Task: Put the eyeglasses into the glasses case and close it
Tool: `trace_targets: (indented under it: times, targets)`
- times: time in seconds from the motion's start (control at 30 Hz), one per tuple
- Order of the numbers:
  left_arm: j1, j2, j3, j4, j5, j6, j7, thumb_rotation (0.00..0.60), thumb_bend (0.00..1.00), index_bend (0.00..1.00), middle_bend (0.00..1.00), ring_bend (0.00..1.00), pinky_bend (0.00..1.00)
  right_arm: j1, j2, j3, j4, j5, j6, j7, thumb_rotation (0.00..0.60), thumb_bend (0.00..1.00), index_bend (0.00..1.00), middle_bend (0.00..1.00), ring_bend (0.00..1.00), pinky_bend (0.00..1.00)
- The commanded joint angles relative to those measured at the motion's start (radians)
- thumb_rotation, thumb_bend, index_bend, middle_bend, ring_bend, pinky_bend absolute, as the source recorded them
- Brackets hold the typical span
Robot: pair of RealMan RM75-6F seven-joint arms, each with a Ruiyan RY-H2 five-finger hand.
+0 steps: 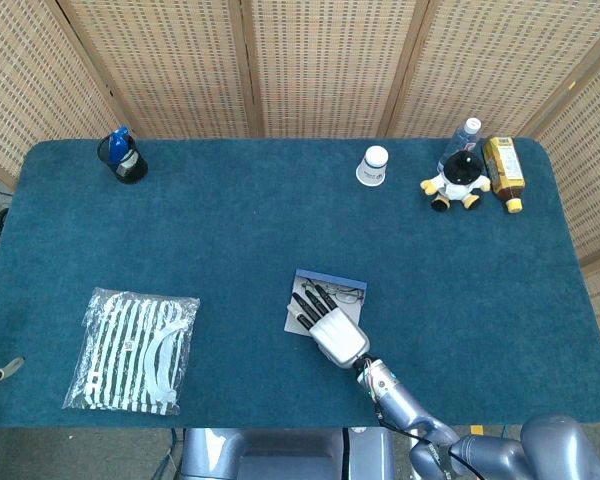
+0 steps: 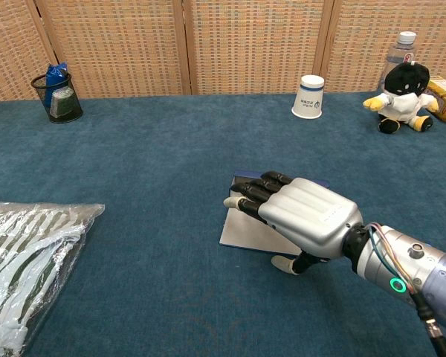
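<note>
The glasses case [image 1: 330, 278] lies open at the table's near middle, with a dark blue far edge and a pale grey inside. The eyeglasses [image 1: 347, 294] lie inside it, partly hidden under my right hand [image 1: 328, 325]. That hand is stretched flat over the case, fingers [image 1: 308, 303] straight and slightly apart, holding nothing. In the chest view the right hand [image 2: 301, 212] covers most of the case [image 2: 245, 232], and the glasses are hidden there. I cannot tell whether the fingers touch the case. Only the fingertips of my left hand are visible, at the left edge of the head view.
A striped item in a clear plastic bag [image 1: 135, 348] lies near the front left. At the back stand a black mesh cup [image 1: 126, 158], a white paper cup [image 1: 375, 166], a plush toy [image 1: 458, 182], a water bottle [image 1: 464, 134] and a yellow bottle [image 1: 504, 172].
</note>
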State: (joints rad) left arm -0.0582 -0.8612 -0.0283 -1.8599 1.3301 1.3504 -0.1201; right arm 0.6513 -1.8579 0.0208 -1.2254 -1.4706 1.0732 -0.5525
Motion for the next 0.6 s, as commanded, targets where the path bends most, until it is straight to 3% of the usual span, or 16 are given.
trace_targets:
  times: [0.03, 0.27, 0.6]
  targets:
    - [0.000, 0.000, 0.000, 0.000, -0.001, 0.001, 0.000, 0.600, 0.17, 0.00, 0.00, 0.00, 0.00, -0.002, -0.006, 0.003, 0.012, 0.002, -0.004, -0.004, 0.600, 0.35, 0.02, 0.00, 0.00, 0.00]
    - [0.000, -0.001, -0.001, 0.002, -0.003, 0.000, -0.001, 0.600, 0.17, 0.00, 0.00, 0.00, 0.00, -0.002, -0.018, 0.022, 0.035, 0.006, -0.002, -0.011, 0.600, 0.44, 0.08, 0.00, 0.00, 0.00]
    - [-0.001, 0.000, -0.001, 0.001, -0.004, -0.002, 0.001, 0.600, 0.17, 0.00, 0.00, 0.00, 0.00, -0.003, -0.023, 0.042, 0.052, 0.015, 0.000, -0.016, 0.600, 0.47, 0.11, 0.00, 0.00, 0.00]
